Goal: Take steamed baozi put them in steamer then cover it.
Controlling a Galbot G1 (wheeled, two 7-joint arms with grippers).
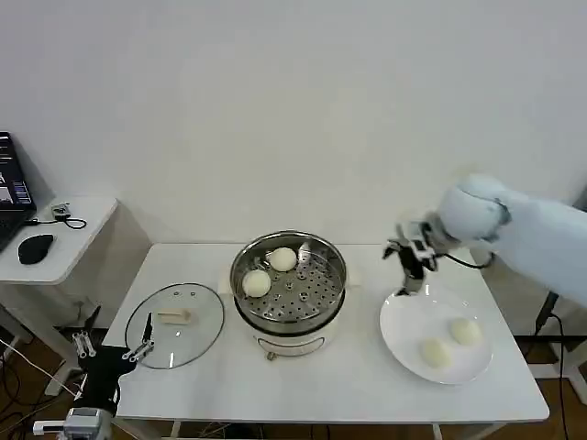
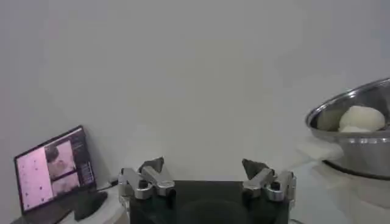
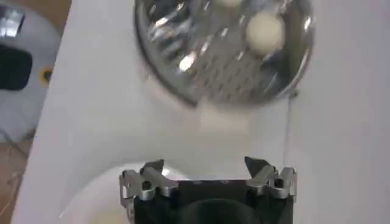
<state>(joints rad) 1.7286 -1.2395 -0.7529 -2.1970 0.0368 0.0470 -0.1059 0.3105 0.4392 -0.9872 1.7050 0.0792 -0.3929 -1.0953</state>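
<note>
White laminate covers the bench (image 1: 348,385), which stands against a plain pale wall, with a smaller side table (image 1: 69,243) to its far left carrying a laptop (image 1: 11,188) and a mouse (image 1: 35,247). At the middle of the bench sits the stainless steamer (image 1: 288,286), its perforated tray already holding two steamed baozi (image 1: 282,259) toward the far-left part. To the left lies the glass cover (image 1: 175,323), flat, handle up. To the right is a white plate (image 1: 404,344) with the other two baozi (image 1: 466,332) on its right half.

Right gripper (image 1: 411,269) hovers above the plate's far-left edge, between steamer and plate, jaws spread wide and empty. Left gripper (image 1: 112,350) waits raised at the bench's near-left corner, just beside the cover, also spread open and holding nothing.

Risks, as I judge them: the buns are soft and smooth, so a hard squeeze could dent one and a light one could let it slip in transit. The two on the plate lie near each other, so a wide-open descent might nudge the neighbour. The free tray space is at the near right; dropping on the earlier buns would stack them and keep the cover from seating
</note>
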